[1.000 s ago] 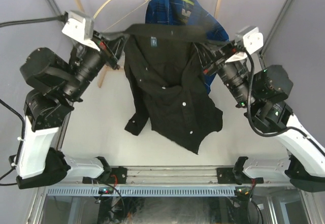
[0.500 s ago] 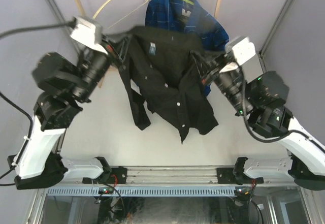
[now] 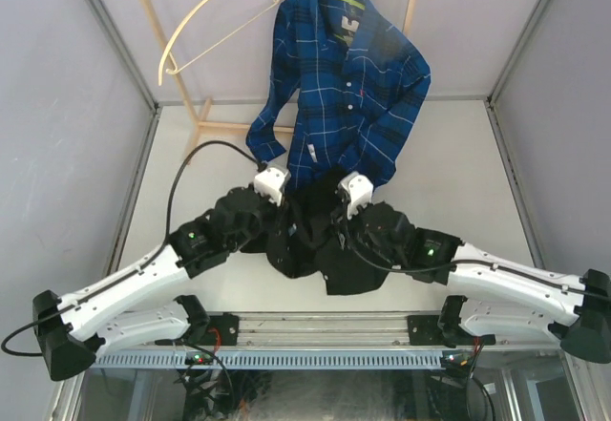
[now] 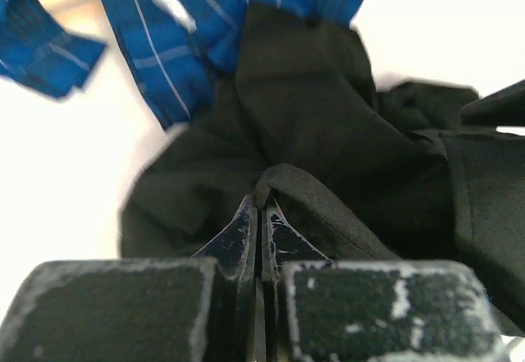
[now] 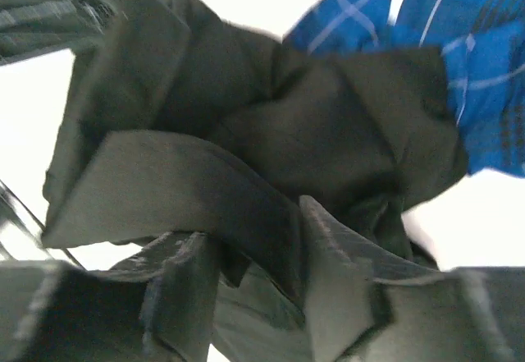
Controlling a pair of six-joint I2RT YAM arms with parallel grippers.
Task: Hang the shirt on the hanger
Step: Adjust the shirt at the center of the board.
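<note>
Left gripper [image 4: 261,214]: jaws closed, pinching a fold of the shirt [image 3: 320,249], which lies crumpled on the table [image 3: 458,173] between both arms, at the blue plaid shirt's [image 3: 344,87] hem. Right gripper [image 5: 256,232]: jaws parted, black fabric between them.

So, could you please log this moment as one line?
shirt: bunched on table | left gripper: shut on shirt | right gripper: open, cloth inside | hanger: empty, hanging behind

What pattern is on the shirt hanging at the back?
The hanging shirt is blue plaid with pale lines. It shows best in the top external view.
</note>
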